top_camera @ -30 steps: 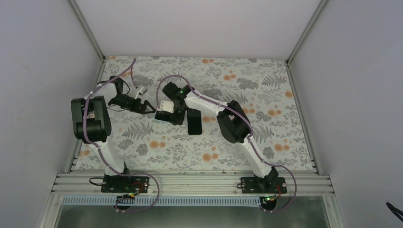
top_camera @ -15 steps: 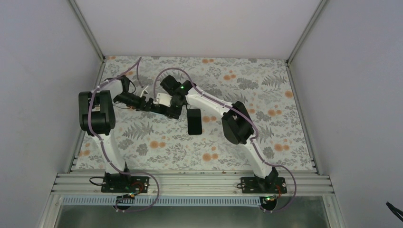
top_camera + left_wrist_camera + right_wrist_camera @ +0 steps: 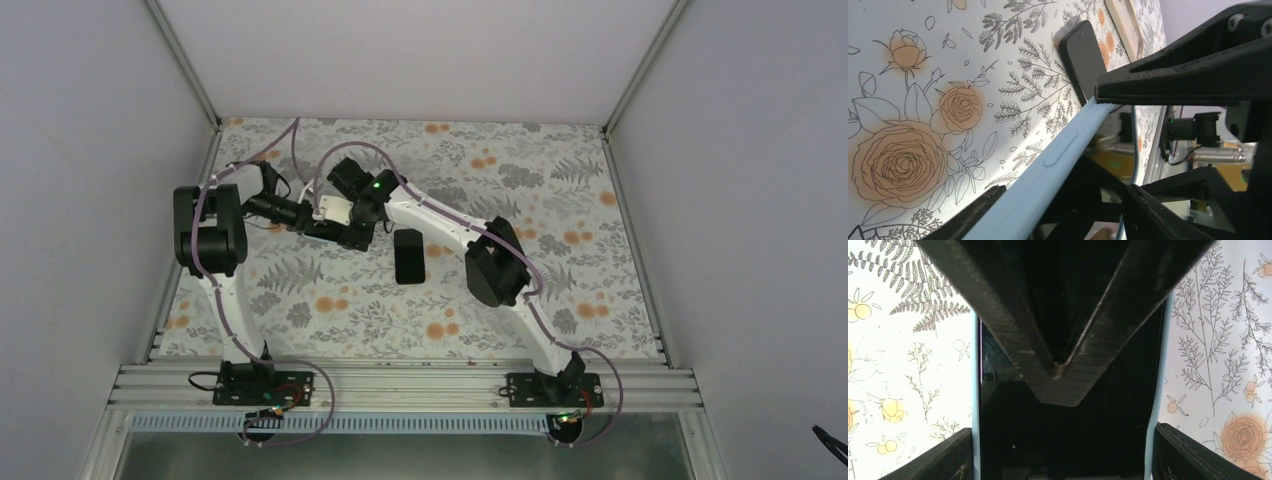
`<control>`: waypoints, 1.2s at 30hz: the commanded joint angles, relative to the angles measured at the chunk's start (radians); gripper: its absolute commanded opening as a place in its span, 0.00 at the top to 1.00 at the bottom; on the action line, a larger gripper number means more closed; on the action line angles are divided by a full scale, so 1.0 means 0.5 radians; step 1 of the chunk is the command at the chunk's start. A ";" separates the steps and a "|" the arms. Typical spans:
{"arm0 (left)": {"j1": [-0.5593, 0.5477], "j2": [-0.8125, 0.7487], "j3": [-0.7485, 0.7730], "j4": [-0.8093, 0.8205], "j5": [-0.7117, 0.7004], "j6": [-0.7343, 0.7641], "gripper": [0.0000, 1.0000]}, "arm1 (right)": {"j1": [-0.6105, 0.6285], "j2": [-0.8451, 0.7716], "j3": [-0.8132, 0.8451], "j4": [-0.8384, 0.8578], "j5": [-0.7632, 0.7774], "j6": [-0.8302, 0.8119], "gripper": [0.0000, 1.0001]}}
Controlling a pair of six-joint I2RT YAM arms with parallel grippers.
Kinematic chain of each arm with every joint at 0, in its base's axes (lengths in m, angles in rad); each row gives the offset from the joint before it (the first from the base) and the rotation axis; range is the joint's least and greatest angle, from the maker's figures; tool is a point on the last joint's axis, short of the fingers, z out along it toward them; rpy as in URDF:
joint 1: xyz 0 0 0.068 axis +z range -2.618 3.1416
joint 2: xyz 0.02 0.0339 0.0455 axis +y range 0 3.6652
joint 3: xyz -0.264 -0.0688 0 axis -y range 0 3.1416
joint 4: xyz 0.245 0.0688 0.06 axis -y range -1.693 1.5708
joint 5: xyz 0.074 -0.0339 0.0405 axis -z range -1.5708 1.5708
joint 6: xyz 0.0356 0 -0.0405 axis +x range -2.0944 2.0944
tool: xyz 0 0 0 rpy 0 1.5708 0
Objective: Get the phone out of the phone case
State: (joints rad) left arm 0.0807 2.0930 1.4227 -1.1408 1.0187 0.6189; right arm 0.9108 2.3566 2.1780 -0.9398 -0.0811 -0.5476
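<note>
Item: pale blue slim phone case [image 3: 1058, 155], dark glossy phone [image 3: 1068, 440] seemingly inside, held aloft left of black flat slab [image 3: 408, 256]. Holding: right gripper [image 3: 1063, 462] grasps case sides; left gripper [image 3: 318, 222] straddles case edge, clamp unclear. Advice: peel rim only, spare phone.

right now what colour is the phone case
The phone case is light blue, clearest in the left wrist view.
</note>
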 commanded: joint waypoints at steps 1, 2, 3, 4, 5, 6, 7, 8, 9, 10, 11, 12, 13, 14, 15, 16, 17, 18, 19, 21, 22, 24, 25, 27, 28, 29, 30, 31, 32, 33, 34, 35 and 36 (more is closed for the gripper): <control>-0.005 0.024 0.045 -0.172 0.188 0.200 0.48 | 0.023 0.047 0.077 0.108 -0.003 0.036 0.31; -0.007 0.030 0.052 -0.191 0.193 0.219 0.52 | 0.024 0.049 0.077 0.110 0.001 0.036 0.31; -0.007 0.036 0.055 -0.214 0.201 0.241 0.56 | 0.023 0.048 0.077 0.112 0.008 0.037 0.31; -0.005 0.047 0.062 -0.238 0.212 0.266 0.59 | 0.023 0.049 0.073 0.117 0.026 0.039 0.31; -0.005 0.055 0.066 -0.270 0.230 0.302 0.60 | 0.023 0.049 0.061 0.129 0.050 0.040 0.31; -0.003 0.064 0.071 -0.310 0.247 0.340 0.61 | 0.022 0.041 0.046 0.137 0.065 0.040 0.31; -0.003 0.071 0.077 -0.342 0.264 0.376 0.64 | 0.021 0.035 0.030 0.146 0.074 0.038 0.31; -0.002 0.076 0.078 -0.363 0.276 0.400 0.66 | 0.022 0.029 0.015 0.155 0.075 0.038 0.31; -0.002 0.078 0.076 -0.373 0.278 0.416 0.70 | 0.022 0.026 0.004 0.155 0.068 0.035 0.31; -0.002 0.078 0.078 -0.380 0.285 0.427 0.76 | 0.022 0.026 0.002 0.153 0.061 0.034 0.30; -0.005 0.078 0.079 -0.397 0.289 0.449 0.79 | 0.022 0.021 0.001 0.147 0.061 0.033 0.30; -0.006 0.079 0.086 -0.420 0.296 0.476 0.81 | 0.022 0.022 0.001 0.141 0.057 0.029 0.29; -0.008 0.075 0.086 -0.432 0.300 0.487 0.83 | 0.022 0.017 0.000 0.134 0.052 0.029 0.27; -0.010 0.064 0.083 -0.431 0.293 0.496 0.84 | 0.022 0.009 -0.006 0.130 0.045 0.027 0.24; -0.015 0.051 0.081 -0.433 0.284 0.505 0.85 | 0.023 -0.004 -0.015 0.124 0.035 0.024 0.20; -0.021 0.034 0.074 -0.433 0.272 0.511 0.86 | 0.022 -0.024 -0.031 0.121 0.022 0.018 0.16; -0.028 0.017 0.071 -0.432 0.262 0.516 0.86 | 0.018 -0.053 -0.050 0.115 -0.003 0.007 0.12; -0.037 0.001 0.071 -0.433 0.244 0.517 0.87 | 0.013 -0.087 -0.073 0.104 -0.036 -0.005 0.08; -0.046 -0.020 0.073 -0.433 0.218 0.521 0.89 | 0.004 -0.130 -0.098 0.089 -0.074 -0.017 0.02; -0.071 -0.076 0.078 -0.431 0.163 0.538 0.91 | -0.030 -0.238 -0.190 0.063 -0.149 -0.042 0.00; -0.086 -0.111 0.085 -0.431 0.133 0.548 0.93 | -0.057 -0.307 -0.243 0.049 -0.182 -0.061 0.00; -0.112 -0.181 0.106 -0.430 0.084 0.559 0.96 | -0.132 -0.440 -0.357 0.022 -0.296 -0.094 0.00; -0.121 -0.219 0.123 -0.425 0.066 0.557 0.98 | -0.182 -0.510 -0.419 0.007 -0.380 -0.112 0.00; -0.137 -0.290 0.170 -0.433 0.038 0.565 0.98 | -0.280 -0.626 -0.524 -0.050 -0.565 -0.163 0.00; -0.148 -0.320 0.196 -0.433 0.024 0.575 0.98 | -0.330 -0.675 -0.571 -0.087 -0.674 -0.196 0.00; -0.158 -0.350 0.220 -0.434 -0.001 0.585 0.98 | -0.383 -0.725 -0.617 -0.129 -0.787 -0.258 0.00; -0.169 -0.377 0.246 -0.433 -0.022 0.604 0.98 | -0.433 -0.786 -0.666 -0.167 -0.929 -0.316 0.00; -0.184 -0.412 0.261 -0.433 -0.021 0.625 0.98 | -0.477 -0.825 -0.721 -0.176 -1.000 -0.356 0.00; -0.212 -0.448 0.271 -0.433 -0.018 0.648 0.98 | -0.518 -0.857 -0.783 -0.172 -1.039 -0.394 0.00; -0.244 -0.482 0.283 -0.434 -0.027 0.673 0.98 | -0.546 -0.885 -0.843 -0.158 -1.066 -0.427 0.00; -0.284 -0.520 0.293 -0.434 -0.040 0.693 0.98 | -0.565 -0.909 -0.902 -0.132 -1.082 -0.440 0.00; -0.328 -0.551 0.300 -0.434 -0.046 0.711 0.98 | -0.574 -0.928 -0.956 -0.092 -1.086 -0.445 0.00; -0.370 -0.586 0.301 -0.432 -0.044 0.734 0.98 | -0.576 -0.940 -0.997 -0.053 -1.087 -0.447 0.00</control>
State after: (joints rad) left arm -0.0322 1.8740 1.5417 -1.3407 0.9661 0.9051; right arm 0.6155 1.8946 1.7718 -0.9726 -0.4999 -0.7021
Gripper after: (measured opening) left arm 0.117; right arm 0.997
